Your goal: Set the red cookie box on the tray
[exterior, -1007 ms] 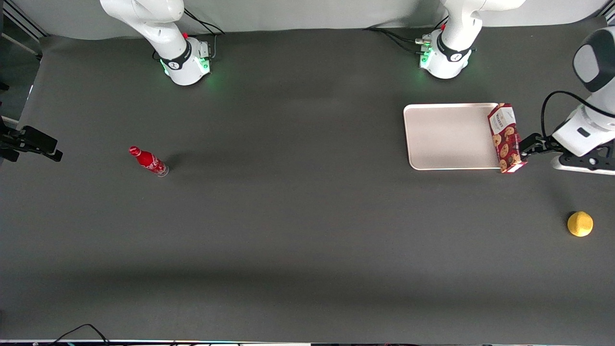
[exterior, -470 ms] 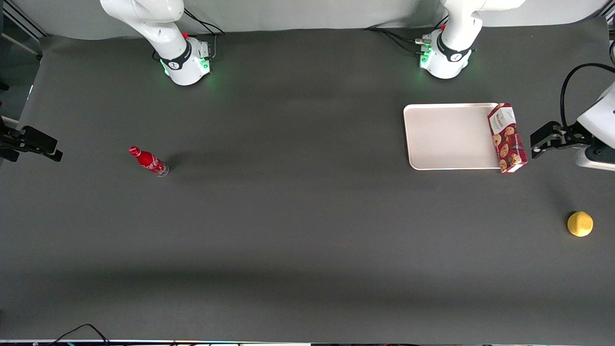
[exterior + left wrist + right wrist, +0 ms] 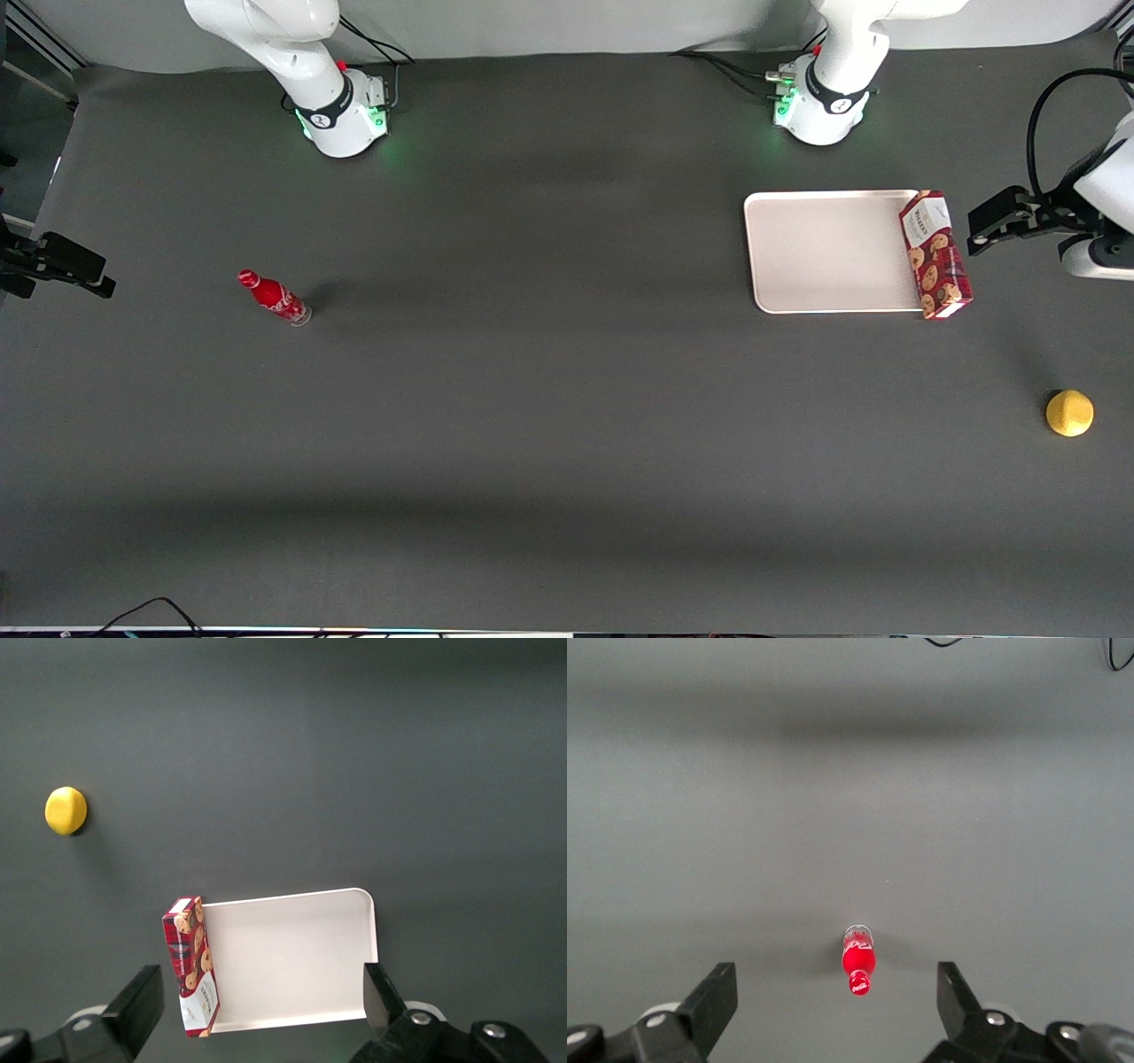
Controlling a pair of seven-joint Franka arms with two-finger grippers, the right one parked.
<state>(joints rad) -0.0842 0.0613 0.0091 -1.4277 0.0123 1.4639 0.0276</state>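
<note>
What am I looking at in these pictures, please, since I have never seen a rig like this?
These are two white robot arms bolted to a dark table. One picture looks down from the front; the other two come from cameras on each arm's wrist, with the black fingers showing at the edge. The working arm's gripper hangs open and holds nothing, beside the red cookie box toward the working arm's end. The box stands on its long edge at the edge of the cream tray; whether it rests on the rim I cannot tell. A yellow ball lies nearer the front camera. A small red bottle stands toward the parked arm's end.
</note>
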